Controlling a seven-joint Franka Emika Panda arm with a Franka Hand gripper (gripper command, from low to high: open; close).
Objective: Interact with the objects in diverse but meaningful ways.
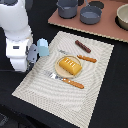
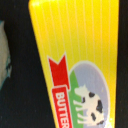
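The bread loaf [image 1: 70, 66], orange-brown and scored, sits on a small plate [image 1: 59, 71] in the middle of a striped placemat [image 1: 45, 92] on the dark tabletop [image 1: 112, 107]. Beyond the loaf lies the dark brown sausage [image 1: 83, 46]. A light blue carton [image 1: 43, 48] stands at the placemat's edge beside the robot arm [image 1: 17, 35]. The wrist view is filled by a yellow butter block [image 2: 75, 55] with a cow picture. The jaws are part open.
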